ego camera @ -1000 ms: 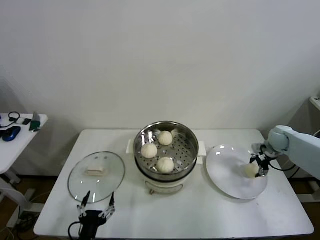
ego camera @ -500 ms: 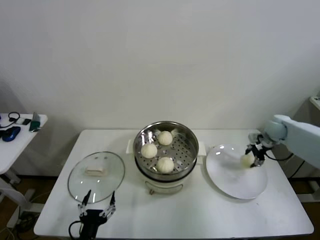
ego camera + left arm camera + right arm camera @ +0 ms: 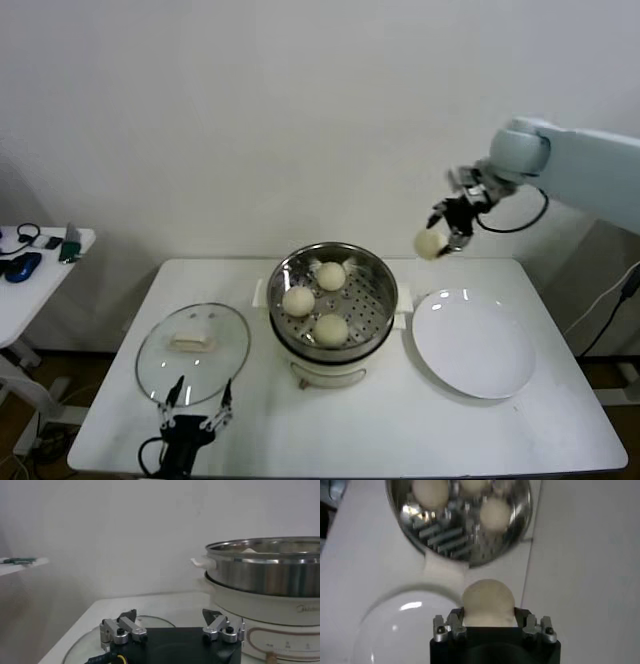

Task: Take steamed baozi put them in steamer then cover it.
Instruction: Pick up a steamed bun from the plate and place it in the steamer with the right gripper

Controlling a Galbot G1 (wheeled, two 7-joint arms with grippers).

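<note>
white worktop [image 3: 400,440] under a plain wall carries the steamer [image 3: 333,300] with three baozi inside. right end effector [image 3: 447,232], clamped on the fourth baozi [image 3: 430,243], hangs high at two o'clock from it; free floor lies near that rim. left end effector [image 3: 190,412], fingers apart, waits beside the cover [image 3: 192,340].

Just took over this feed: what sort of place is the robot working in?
Probably a lab or test room staged as a kitchen: a bare white table against a blank wall, a steamer, and a side desk with headphones and gadgets.
</note>
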